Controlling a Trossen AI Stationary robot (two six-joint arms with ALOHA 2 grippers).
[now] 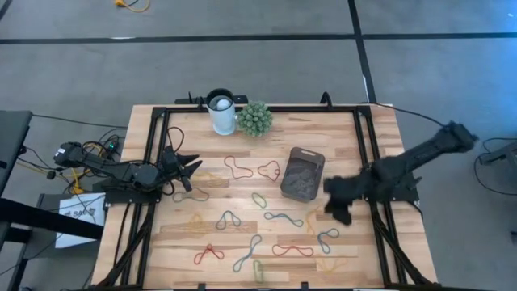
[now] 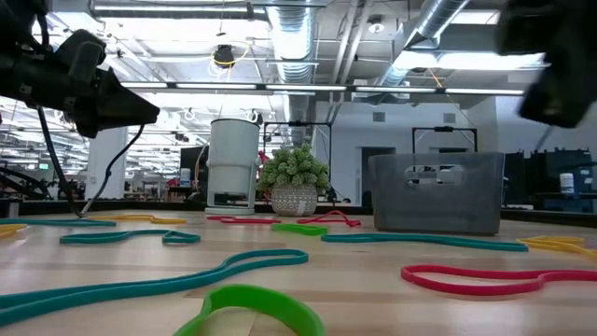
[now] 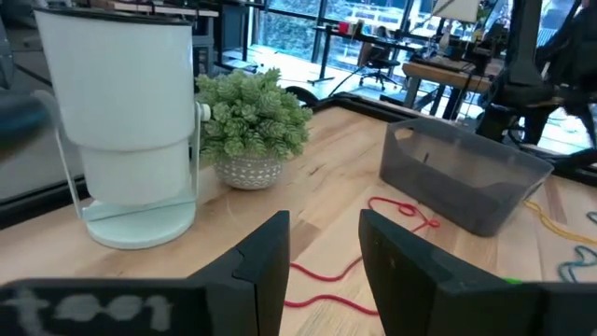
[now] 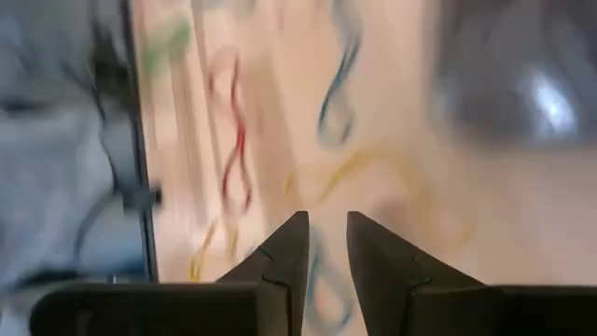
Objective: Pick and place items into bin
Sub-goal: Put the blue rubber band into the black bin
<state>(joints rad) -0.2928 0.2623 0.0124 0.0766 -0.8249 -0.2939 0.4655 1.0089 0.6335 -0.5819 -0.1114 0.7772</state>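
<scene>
Several rubber bands in red, green, blue-grey and yellow lie flat and scattered over the wooden table. The grey translucent bin stands on its base right of the table's middle, also seen in the low view. My right gripper hovers just right of the bin and tilts down over the bands, open, with nothing between its fingers. My left gripper waits at the table's left side, roughly level and open.
A white cup and a green spiky plant ball stand at the table's far edge. Black frame rails run along the left and right sides. Cables lie off the table at the left.
</scene>
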